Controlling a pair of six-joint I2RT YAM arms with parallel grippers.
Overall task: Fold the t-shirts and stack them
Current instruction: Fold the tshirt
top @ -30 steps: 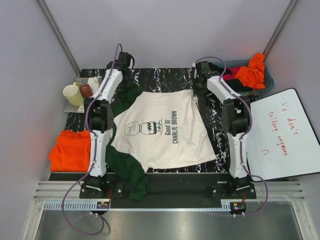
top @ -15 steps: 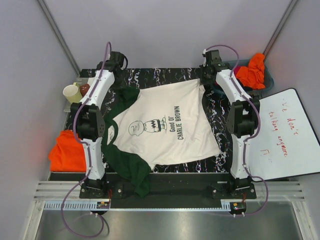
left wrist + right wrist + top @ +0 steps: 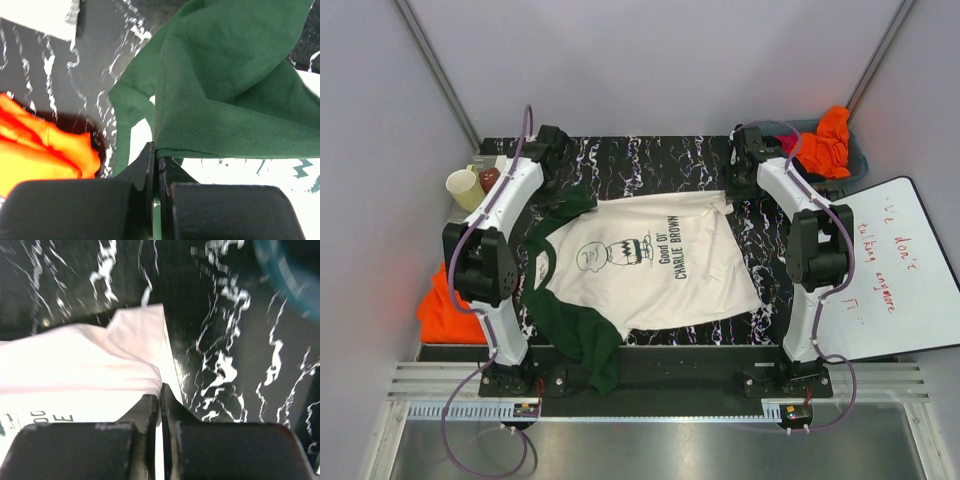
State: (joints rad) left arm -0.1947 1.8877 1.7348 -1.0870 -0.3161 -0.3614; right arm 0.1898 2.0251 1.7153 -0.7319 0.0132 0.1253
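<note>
Left gripper (image 3: 156, 165) is clamping the green sleeve (image 3: 225, 100), right gripper (image 3: 161, 395) is pinching a corner of the cream t-shirt (image 3: 705, 290); bringing both toward the near side should fold it over before release.

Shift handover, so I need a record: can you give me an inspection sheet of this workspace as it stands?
Surface: black marbled table, no spills seen.
Job's things: cream t-shirt spread print-up, near green sleeve bunched; orange t-shirt at left edge; second orange shirt heaped in teal bin.
Clutter: cup and brown object, far left; whiteboard with red writing, right.
Grippers: left claw shut on far green sleeve; right claw shut on the cream edge.
Cables: purple cables loop along both arms, none seen tangled.
Surroundings: grey walls; metal rail nearest.
</note>
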